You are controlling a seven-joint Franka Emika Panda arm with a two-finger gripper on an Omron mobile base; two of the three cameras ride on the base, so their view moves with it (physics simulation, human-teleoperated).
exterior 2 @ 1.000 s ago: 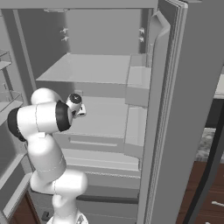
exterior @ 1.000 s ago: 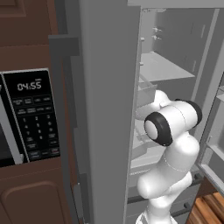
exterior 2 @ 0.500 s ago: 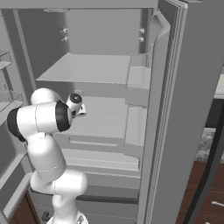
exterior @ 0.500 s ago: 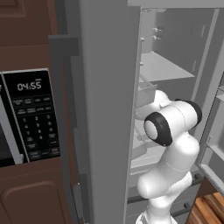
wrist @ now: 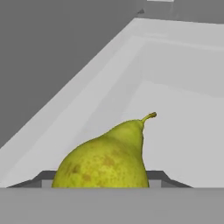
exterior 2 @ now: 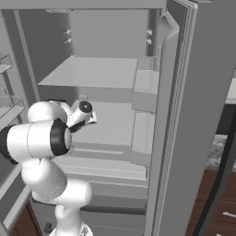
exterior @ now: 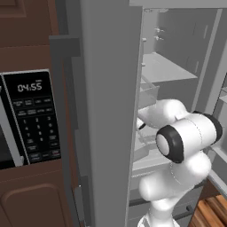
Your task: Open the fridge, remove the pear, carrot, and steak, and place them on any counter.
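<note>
The fridge [exterior 2: 184,115] is seen with its doors swung open, and the arm is reached into the pale grey interior, above a middle shelf [exterior 2: 110,124]. In the hand view the pear [wrist: 105,162] is seen close in front of the camera, low in the picture, its broad yellow-green body near the bottom edge and its neck and short brown stem [wrist: 149,116] pointed up and to the right; it appears to be held between the gripper's fingers, though whether it is in contact with the shelf is hidden. The gripper [exterior 2: 85,116] is seen in the right base view as a small dark-tipped hand stretched toward the back of the fridge; its jaws appear to be pressed on the fruit. The pear is judged to be light, firm and fairly rigid, with a smooth, speckled skin that could slip, and it could roll on its rounded belly if nudged. A hold is best taken across the widest part of the body, not on the tapering neck or the thin stem, with moderate pressure so that the flesh is not bruised.
</note>
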